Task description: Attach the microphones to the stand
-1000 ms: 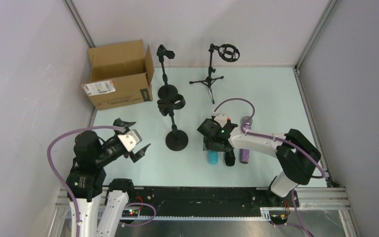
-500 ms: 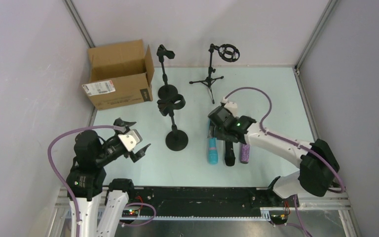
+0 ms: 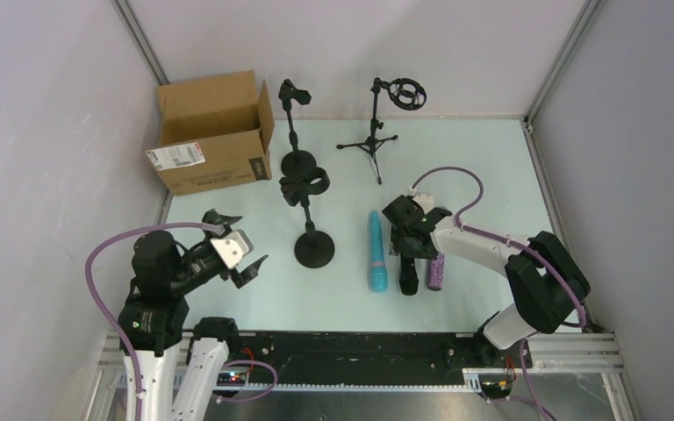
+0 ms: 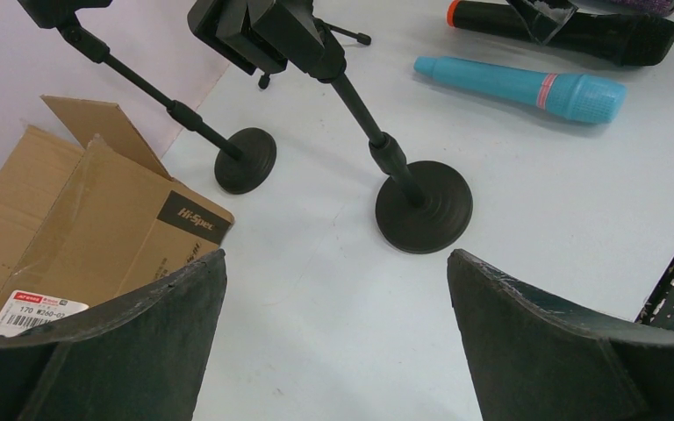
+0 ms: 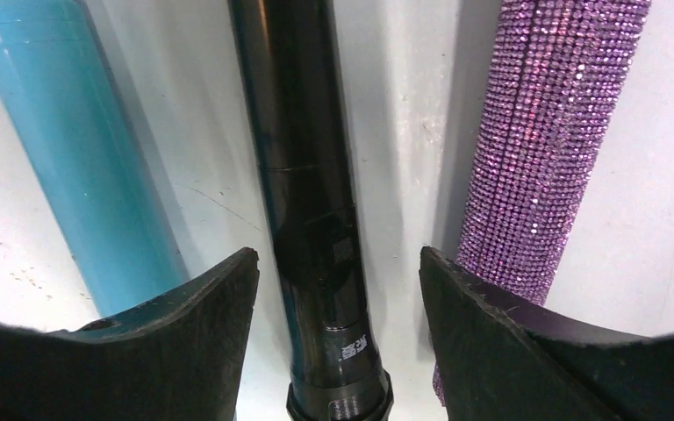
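Logging from the near edge outward. A black rail (image 3: 342, 346) carrying the two arm bases ran along the front of the desk (image 3: 483, 175). The desk top was a pale mint-green sheet, lightly scuffed and scratched in the right wrist view.

The left end effector (image 4: 333, 263) hung above the near-left part of the desk, jaws spread wide and holding nothing.

Three microphones lay side by side right of centre, parallel, close together without touching, the purple one's head toward the far side and the other two heads toward the near edge. From left to right they were the turquoise microphone (image 3: 376, 250), the black microphone (image 5: 307, 175) and the glittery purple microphone (image 3: 435, 272).

The right end effector (image 5: 338, 263) sat low over the black microphone, one finger on each side of its body. Bare desk showed in both gaps, so the jaws were partly open and gripped nothing. The black microphone's orange end pointed toward the far side.

At centre stood a round-base stand (image 3: 314, 247) with an empty clip on top. Behind it was a second round-base stand (image 3: 298, 162), and further back to the right a tripod stand (image 3: 370, 145) carrying a ring mount. An open cardboard box (image 3: 215, 132) occupied the far-left corner.

Plain lavender-grey walls closed three sides, and metal frame posts (image 3: 140, 39) stood in the far corners.
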